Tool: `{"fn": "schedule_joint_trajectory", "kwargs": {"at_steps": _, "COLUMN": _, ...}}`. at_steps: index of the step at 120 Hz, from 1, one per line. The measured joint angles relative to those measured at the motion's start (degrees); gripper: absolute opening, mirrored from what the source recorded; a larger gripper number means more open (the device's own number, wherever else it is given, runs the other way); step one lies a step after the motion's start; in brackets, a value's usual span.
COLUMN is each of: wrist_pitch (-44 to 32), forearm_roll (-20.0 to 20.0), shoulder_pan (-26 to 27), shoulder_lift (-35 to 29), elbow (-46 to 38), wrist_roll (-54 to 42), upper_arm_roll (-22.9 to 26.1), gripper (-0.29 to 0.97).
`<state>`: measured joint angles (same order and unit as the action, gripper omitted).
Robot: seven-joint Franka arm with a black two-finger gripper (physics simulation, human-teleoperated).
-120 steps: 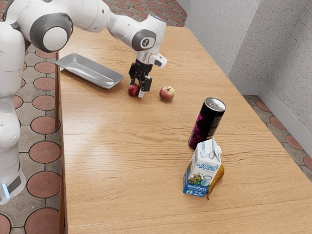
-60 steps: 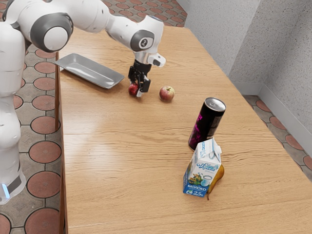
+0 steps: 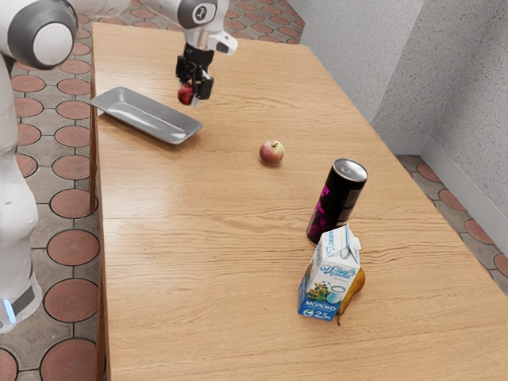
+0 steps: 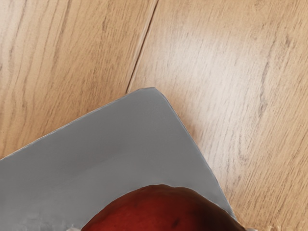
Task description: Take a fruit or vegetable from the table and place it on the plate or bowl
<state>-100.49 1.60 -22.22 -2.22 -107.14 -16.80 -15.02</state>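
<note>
In the exterior view, the end effector (image 3: 191, 92) hangs high over the surface (image 3: 238, 230), toward the view's upper left. Its fingers are closed narrowly on a small red apple (image 3: 185, 94), one on each side. The apple is in the air, above the end of the grey tray (image 3: 135, 111) that lies toward the view's right. This tray is the only plate-like thing in sight, so I take it as the goal. A second apple (image 3: 271, 152) lies well apart on the surface. The dark can (image 3: 337, 200), the milk carton (image 3: 329, 274) and the pear (image 3: 356, 287) behind it are farther off and should not matter to this step.

In the wrist view, the red apple (image 4: 163, 211) is just under the hand, with the tray (image 4: 110, 159) beneath it. One tray corner is close by, and bare wood of the surface (image 4: 231, 72) lies beyond. As I judge it, the apple is over the tray but near its rim.

To place it well, carry the hand further in over the tray's flat middle, away from that corner. Then lower it until the fruit nearly touches the metal before parting the fingers. A round apple let go from a height, or onto the sloped rim, would likely roll off. Open gently and lift straight up.
</note>
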Motion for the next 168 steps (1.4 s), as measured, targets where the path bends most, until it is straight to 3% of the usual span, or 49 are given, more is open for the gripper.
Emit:
{"fn": "schedule_joint_trajectory", "kwargs": {"at_steps": 18, "wrist_pitch": 1.69, "forearm_roll": -0.06, "shoulder_pan": -2.07, "shoulder_lift": -0.10, "elbow": -2.94, "wrist_roll": -0.63, "upper_arm_roll": -0.24, "gripper": 0.33}}
{"fn": "schedule_joint_trajectory", "kwargs": {"at_steps": 47, "wrist_pitch": 2.80, "forearm_roll": -0.21, "shoulder_pan": 1.30, "shoulder_lift": -1.93, "elbow": -4.61, "wrist_roll": -1.43, "upper_arm_roll": -0.94, "gripper": 0.34}}
{"fn": "schedule_joint_trajectory", "kwargs": {"at_steps": 125, "wrist_pitch": 2.92, "forearm_roll": 0.22, "shoulder_pan": 0.84, "shoulder_lift": -5.49, "elbow": -7.93, "wrist_roll": -2.47, "upper_arm_roll": -5.06, "gripper": 0.34}}
{"fn": "schedule_joint_trajectory", "kwargs": {"at_steps": 143, "wrist_pitch": 2.94, "forearm_roll": 0.45, "shoulder_pan": 0.87, "shoulder_lift": -5.52, "elbow": -7.94, "wrist_roll": -3.00, "upper_arm_roll": -5.84, "gripper": 0.56}}
{"fn": "schedule_joint_trajectory", "kwargs": {"at_steps": 168, "wrist_pitch": 2.90, "forearm_roll": 0.50, "shoulder_pan": 0.95, "shoulder_lift": -5.50, "elbow": -7.94, "wrist_roll": -3.91, "upper_arm_roll": -6.33, "gripper": 0.65}}
